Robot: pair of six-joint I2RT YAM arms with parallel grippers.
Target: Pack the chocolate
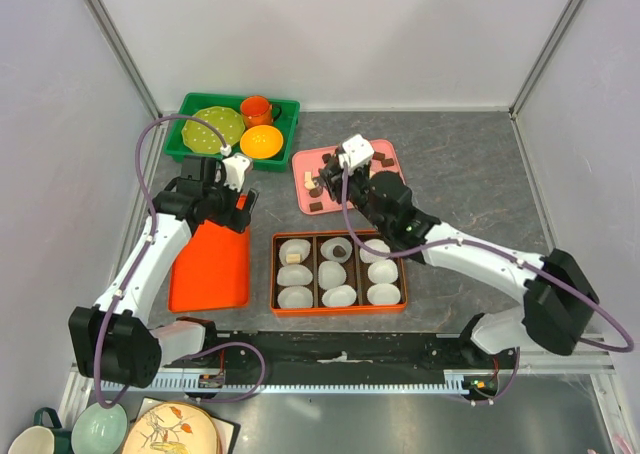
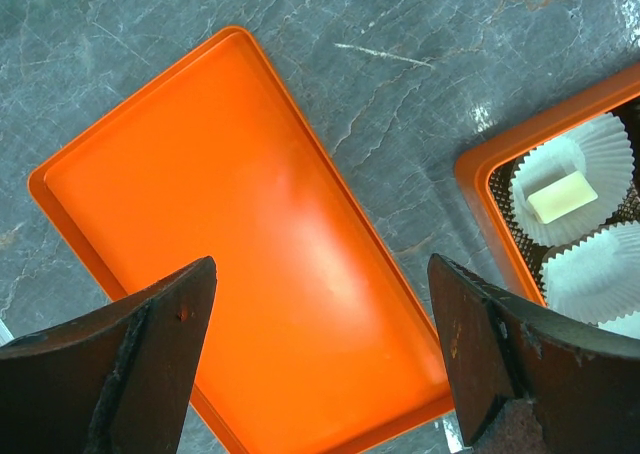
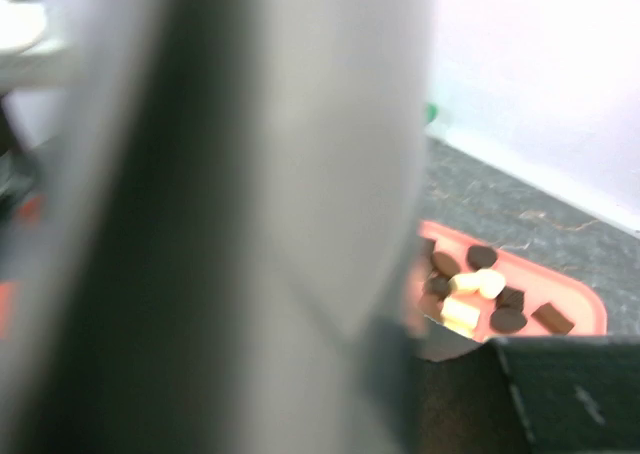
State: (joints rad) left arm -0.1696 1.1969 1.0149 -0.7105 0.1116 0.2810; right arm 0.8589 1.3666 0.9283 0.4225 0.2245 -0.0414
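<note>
Chocolate pieces (image 1: 322, 184), dark brown and cream, lie on a pink tray (image 1: 388, 154) at the back centre; they also show in the right wrist view (image 3: 470, 292). An orange box (image 1: 340, 307) holds several white paper cups. One cup holds a cream piece (image 1: 293, 258), also seen in the left wrist view (image 2: 562, 196), and another holds a dark piece (image 1: 340, 248). My right gripper (image 1: 322, 181) hovers over the left part of the pink tray; its jaws are blurred and hidden. My left gripper (image 2: 325, 354) is open and empty above an orange lid (image 2: 230, 214).
A green bin (image 1: 290, 109) at the back left holds a green plate, an orange cup and an orange bowl. The orange lid (image 1: 210, 269) lies left of the box. Walls close in the back and both sides. Crockery sits below the near rail at the left.
</note>
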